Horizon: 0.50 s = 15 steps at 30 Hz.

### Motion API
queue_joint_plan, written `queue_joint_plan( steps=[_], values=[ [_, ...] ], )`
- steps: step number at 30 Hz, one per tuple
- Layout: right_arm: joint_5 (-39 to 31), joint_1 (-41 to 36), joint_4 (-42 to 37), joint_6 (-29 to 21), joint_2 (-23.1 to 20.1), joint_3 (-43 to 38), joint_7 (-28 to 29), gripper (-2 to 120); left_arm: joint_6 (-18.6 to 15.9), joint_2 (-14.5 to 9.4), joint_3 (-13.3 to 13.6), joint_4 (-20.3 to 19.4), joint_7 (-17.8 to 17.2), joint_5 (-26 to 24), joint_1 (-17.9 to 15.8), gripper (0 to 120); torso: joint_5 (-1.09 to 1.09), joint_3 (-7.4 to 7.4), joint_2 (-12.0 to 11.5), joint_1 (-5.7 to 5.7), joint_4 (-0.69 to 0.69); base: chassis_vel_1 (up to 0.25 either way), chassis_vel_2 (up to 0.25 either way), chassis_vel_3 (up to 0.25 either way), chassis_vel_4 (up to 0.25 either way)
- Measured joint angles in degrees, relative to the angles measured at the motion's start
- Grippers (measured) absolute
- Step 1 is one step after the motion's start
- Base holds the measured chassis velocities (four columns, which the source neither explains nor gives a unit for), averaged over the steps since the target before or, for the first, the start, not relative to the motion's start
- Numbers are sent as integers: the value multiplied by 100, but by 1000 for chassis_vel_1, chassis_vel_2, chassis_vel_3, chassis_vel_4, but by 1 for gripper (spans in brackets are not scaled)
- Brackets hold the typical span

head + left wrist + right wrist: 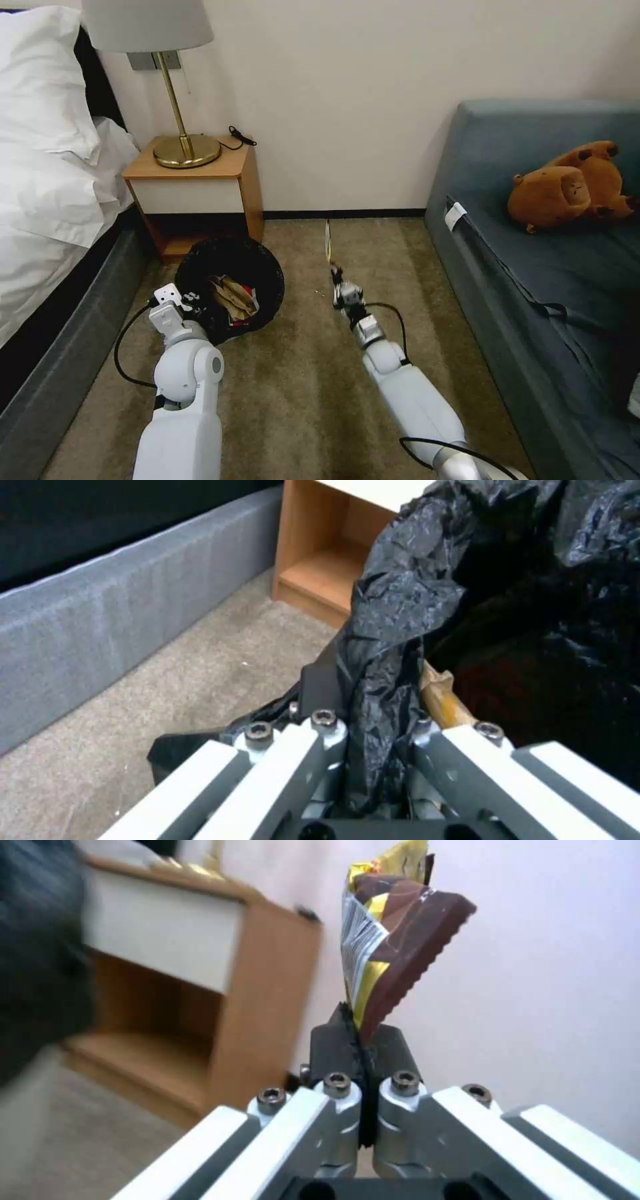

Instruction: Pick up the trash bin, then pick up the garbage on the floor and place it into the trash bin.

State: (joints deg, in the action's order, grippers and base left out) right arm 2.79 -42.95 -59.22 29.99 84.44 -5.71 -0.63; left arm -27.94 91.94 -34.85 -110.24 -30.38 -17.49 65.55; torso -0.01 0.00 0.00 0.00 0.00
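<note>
Beige carpet (300,373), wooden nightstand (200,193), brass lamp (180,87), grey sofa (533,267).

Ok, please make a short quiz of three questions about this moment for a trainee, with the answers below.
1. True or false: the right gripper is shut on the snack wrapper.
2. What does the left gripper hold: A) the lamp B) the trash bin by its black bag C) the plush toy?
3. Fill in: the plush toy lies on the ____.

Key: 1 true; 2 B; 3 sofa.

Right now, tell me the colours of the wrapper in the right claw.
The snack wrapper is brown and yellow, with a white printed panel; the right wrist view shows it best.
</note>
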Motion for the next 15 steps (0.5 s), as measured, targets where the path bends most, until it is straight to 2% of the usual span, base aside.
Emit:
queue_joint_plan(
  steps=[1, 5, 7, 11, 15],
  values=[
    [-79, -45, -317, -46, -93, 195, -144, 0, -4, -1, -1, 16, -1, -5, -18, 2, 0, 0, 0, 0, 0, 0, 0, 0, 0],
    [-217, -62, -766, -112, -233, 637, -378, 0, -7, 4, -3, 62, -2, -9, -47, 2, 0, 0, 0, 0, 0, 0, 0, 0, 0],
    [-250, -54, -847, -141, -270, 770, -408, 0, -7, 4, -8, 70, -2, -12, -54, 2, 0, 0, 0, 0, 0, 0, 0, 0, 0],
    [-480, 197, -1134, -397, -445, 1597, -531, 0, -22, -16, -33, 75, -4, -31, -72, 2, 1, 0, 0, 0, 1, 0, 0, 0, 0],
    [-548, 392, -1229, -531, -514, 1927, -554, 0, -28, -17, -41, 89, -6, -27, -73, 2, 1, 0, 0, 0, 1, 0, 0, 0, 0]
  ],
)
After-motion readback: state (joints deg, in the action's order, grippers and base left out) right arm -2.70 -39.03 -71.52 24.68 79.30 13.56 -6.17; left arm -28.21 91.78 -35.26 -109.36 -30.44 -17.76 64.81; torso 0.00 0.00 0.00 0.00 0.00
